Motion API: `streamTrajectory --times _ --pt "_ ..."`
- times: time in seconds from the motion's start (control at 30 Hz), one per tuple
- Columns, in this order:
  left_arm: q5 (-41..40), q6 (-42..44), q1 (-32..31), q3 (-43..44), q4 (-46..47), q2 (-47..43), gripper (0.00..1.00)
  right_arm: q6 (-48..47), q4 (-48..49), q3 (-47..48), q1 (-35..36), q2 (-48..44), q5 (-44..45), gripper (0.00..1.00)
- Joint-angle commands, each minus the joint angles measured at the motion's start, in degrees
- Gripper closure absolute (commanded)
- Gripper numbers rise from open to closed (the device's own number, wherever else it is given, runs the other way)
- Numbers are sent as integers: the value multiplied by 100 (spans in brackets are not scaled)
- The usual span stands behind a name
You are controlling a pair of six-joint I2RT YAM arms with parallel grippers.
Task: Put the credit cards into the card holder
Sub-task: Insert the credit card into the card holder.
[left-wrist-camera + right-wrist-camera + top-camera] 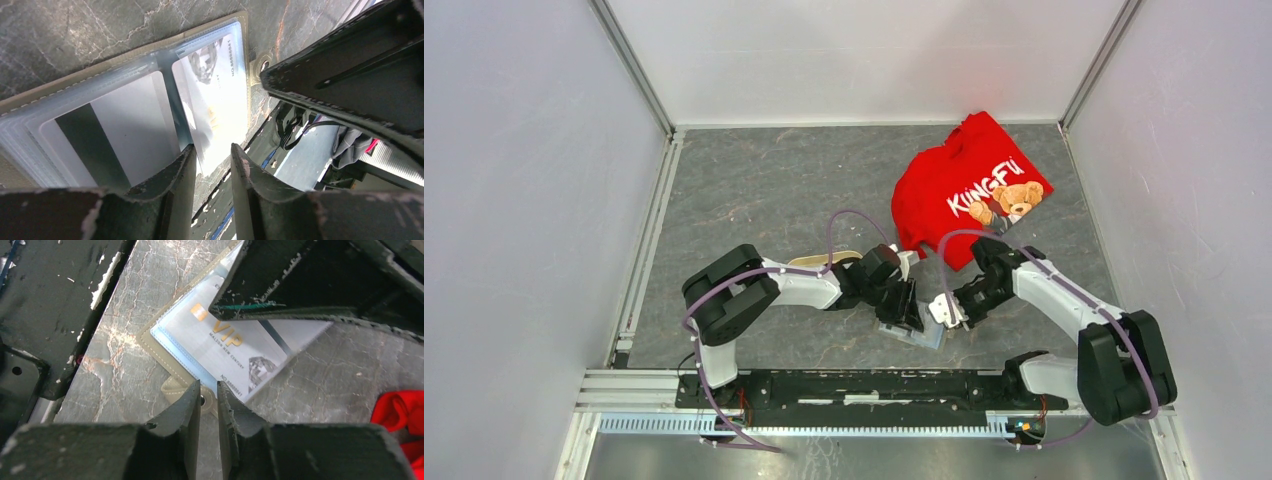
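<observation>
The card holder (pixel 914 335) lies open on the grey table between both grippers. Its clear pockets (pixel 75 100) show in the left wrist view. A pale card with a dark stripe (pixel 115 135) sits in one pocket. A white VIP card (pixel 212 95) with a printed number lies on the neighbouring pocket, its lower corner sticking out past the holder's edge. My left gripper (pixel 212 155) hangs over that corner, jaws apart, the card flat beneath them. My right gripper (pixel 208 385) is just off the holder's snap tab (pixel 172 390), jaws a narrow slit apart with nothing between them.
A red shirt (pixel 969 190) with a bear print lies at the back right, close behind the right arm. A beige oval tray (pixel 824 260) peeks out behind the left arm. The black base rail (pixel 874 385) runs along the near edge.
</observation>
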Motion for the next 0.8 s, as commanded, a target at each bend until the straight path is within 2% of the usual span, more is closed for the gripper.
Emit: streamTrajectory --times 0.0,0.23,0.43,0.67,0.77 --pt "-140 208 26 87 172 14 62 -669 -724 268 -294 -131 -492 75" --pt "-583 494 29 83 -122 -375 55 -407 -889 494 -416 6 -695 73" --pt "-915 674 28 -111 -56 -828 53 -376 -981 558 -535 87 -896 72" --pt "-1130 901 23 -804 998 -1661 53 15 -955 691 -710 295 -1116 72" --pt "-1468 1175 -2 -1234 1480 -2188 53 622 -669 769 -763 371 -1171 72"
